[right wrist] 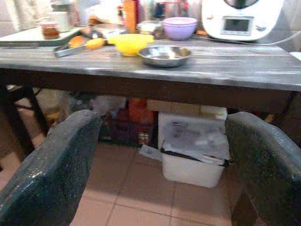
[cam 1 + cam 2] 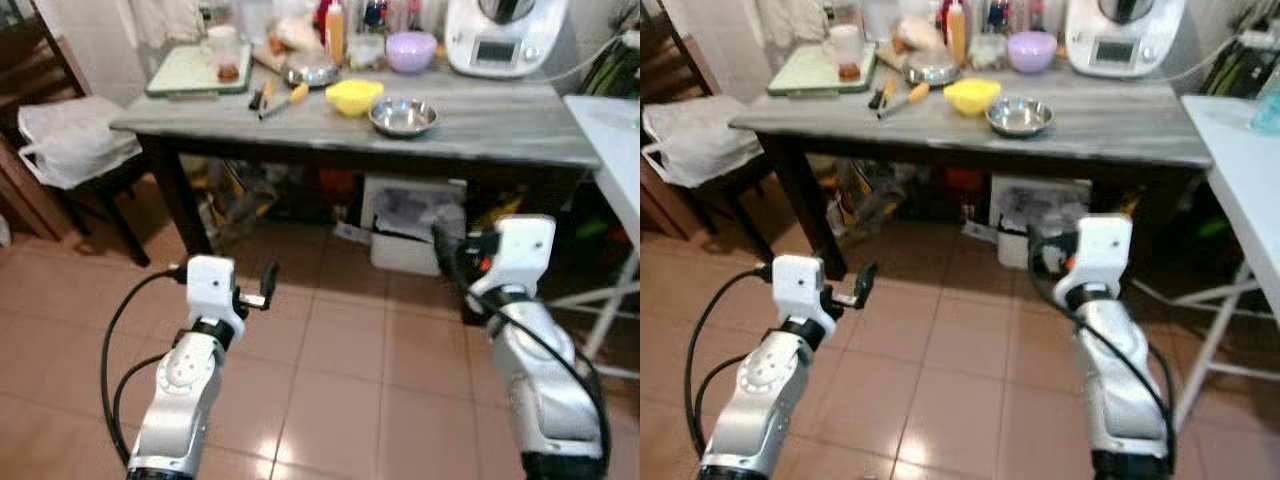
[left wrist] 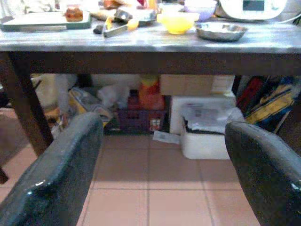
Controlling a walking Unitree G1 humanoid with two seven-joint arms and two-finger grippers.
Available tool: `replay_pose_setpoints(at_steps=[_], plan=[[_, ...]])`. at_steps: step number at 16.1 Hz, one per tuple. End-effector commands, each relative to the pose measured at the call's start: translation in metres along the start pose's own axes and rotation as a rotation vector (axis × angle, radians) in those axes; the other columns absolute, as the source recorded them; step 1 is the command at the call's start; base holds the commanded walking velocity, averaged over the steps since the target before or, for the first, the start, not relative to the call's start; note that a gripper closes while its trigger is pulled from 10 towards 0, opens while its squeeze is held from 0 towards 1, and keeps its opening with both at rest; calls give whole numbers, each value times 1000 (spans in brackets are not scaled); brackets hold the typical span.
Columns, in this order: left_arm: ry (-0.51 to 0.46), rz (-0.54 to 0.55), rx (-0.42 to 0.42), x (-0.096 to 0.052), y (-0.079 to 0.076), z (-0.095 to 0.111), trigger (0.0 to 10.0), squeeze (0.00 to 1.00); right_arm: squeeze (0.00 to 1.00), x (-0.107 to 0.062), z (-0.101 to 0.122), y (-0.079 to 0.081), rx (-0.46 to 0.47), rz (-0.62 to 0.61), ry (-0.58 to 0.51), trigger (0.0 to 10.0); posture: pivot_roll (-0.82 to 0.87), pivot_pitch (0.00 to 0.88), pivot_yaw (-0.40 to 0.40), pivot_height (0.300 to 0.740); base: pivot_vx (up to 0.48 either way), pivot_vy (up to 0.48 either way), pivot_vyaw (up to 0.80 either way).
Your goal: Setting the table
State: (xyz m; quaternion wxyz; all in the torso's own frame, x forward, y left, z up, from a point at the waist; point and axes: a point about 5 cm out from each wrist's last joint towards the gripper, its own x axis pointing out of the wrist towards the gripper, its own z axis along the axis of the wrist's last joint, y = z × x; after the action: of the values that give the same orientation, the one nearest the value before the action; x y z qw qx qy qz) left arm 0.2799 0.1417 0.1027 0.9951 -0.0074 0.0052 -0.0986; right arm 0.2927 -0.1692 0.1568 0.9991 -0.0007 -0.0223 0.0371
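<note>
A white appliance (image 2: 505, 35) stands at upper right. A white bin (image 2: 410, 232) sits mid-frame on the tiled floor (image 2: 340, 380); a white bag (image 2: 70, 140) lies at left.

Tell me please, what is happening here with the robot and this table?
The robot stands on the tiled floor facing a grey wooden table, and nothing is being handled yet. The left gripper and the right gripper are both open, empty, and held low in front of the table. On the table lie a steel bowl, a yellow bowl, a purple bowl, some utensils and a white kitchen machine.
</note>
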Motion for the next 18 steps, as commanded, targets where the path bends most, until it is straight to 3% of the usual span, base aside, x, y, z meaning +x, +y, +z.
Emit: replay_pose_setpoints(at_steps=[1,4,7,9,11,13,18], plan=[[-29,-12,-3,2,-1,6,10000,0,0,1,6,4,-19,34,-22,10000,-54,71,28,740,0,0,0],[-35,-33,-24,3,-3,6,10000,0,0,-1,6,7,48,84,-30,10000,-54,70,28,740,0,-86,0],[-38,-36,-35,4,-4,7,10000,0,0,0,6,2,8,40,-22,10000,-54,70,28,740,0,-356,0],[-40,-49,-45,4,-6,7,10000,0,0,1,6,0,-80,-4,-26,10000,-58,74,32,740,0,-441,0],[-35,-57,-37,3,-6,6,10000,0,0,1,5,-1,-58,-22,-37,10000,-59,74,34,740,0,-480,0],[-29,-62,-30,3,-5,6,10000,0,0,2,5,-6,-127,-98,-59,10000,-58,76,36,740,0,-480,0],[-29,-64,-37,3,-5,6,10000,0,0,-1,1,-2,-20,-38,-23,10000,-59,83,37,740,0,-480,0]])
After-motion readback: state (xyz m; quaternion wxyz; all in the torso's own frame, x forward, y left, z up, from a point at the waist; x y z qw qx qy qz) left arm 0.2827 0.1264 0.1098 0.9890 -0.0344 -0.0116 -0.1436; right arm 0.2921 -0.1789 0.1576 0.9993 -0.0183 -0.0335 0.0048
